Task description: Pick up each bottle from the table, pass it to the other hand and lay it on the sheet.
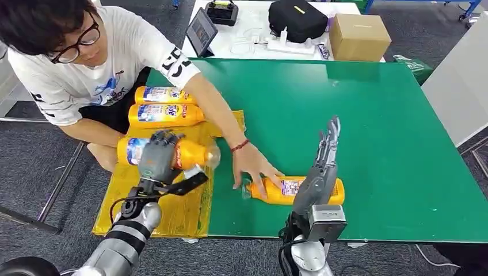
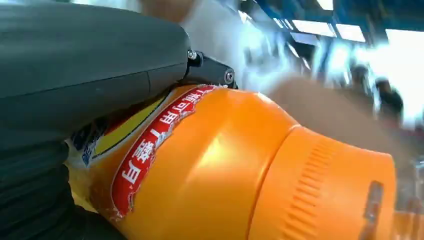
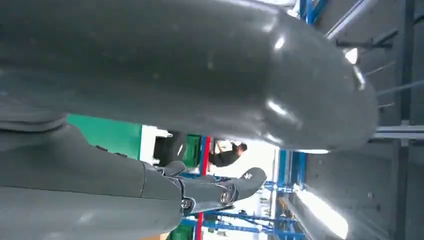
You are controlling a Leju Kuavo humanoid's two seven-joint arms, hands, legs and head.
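Up close in the left wrist view, the held bottle (image 2: pixel 220 170) carries a red label band with white Chinese characters I cannot read with certainty, above a yellow and blue patch; its ribbed orange cap (image 2: pixel 325 195) points away from the wrist. From the head view, the left hand (image 1: pixel 156 154) wraps its fingers over this bottle's middle, holding it on its side above the yellow sheet (image 1: pixel 172 215), cap toward 3 o'clock; two more orange bottles (image 1: pixel 164 106) lie side by side at 12 o'clock of that hand, their blue-and-white labels too small to read. At 3 o'clock of the sheet, a fourth bottle (image 1: pixel 276 192) lies on the green table (image 1: pixel 374 144), a person's hand (image 1: pixel 256 167) pressing on it; the right hand (image 1: pixel 322 167) is raised well above the table, fingers straight, apart and holding nothing. Beyond the table, a white bench (image 1: pixel 253 23) bears a black bag (image 1: pixel 296 18), a cardboard box (image 1: pixel 359 35) and a tablet (image 1: pixel 201 31); grey carpet (image 1: pixel 34 161) covers the floor.
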